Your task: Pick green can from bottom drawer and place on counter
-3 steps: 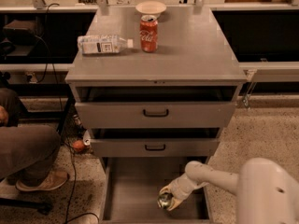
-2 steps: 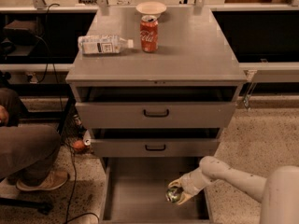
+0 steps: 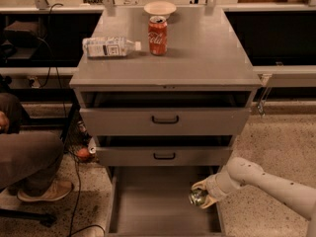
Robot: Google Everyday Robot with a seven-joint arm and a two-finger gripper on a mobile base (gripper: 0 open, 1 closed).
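Camera view: gripper (image 3: 201, 197) clamped on green can (image 3: 197, 197) inside drawer (image 3: 148, 206), risks snagging 2 upper fronts (image 3: 164, 120) if raised straight up.

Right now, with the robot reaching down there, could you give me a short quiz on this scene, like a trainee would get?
1. True or false: the green can stands on the counter.
2. How does the plastic bottle rest on the counter? A upright; B on its side; C upside down.
3. Fill in: the gripper is down at the right side of the open ___ drawer.

Key
1. False: the gripper holds the green can well above the bottom drawer's floor.
2. B.
3. Bottom.
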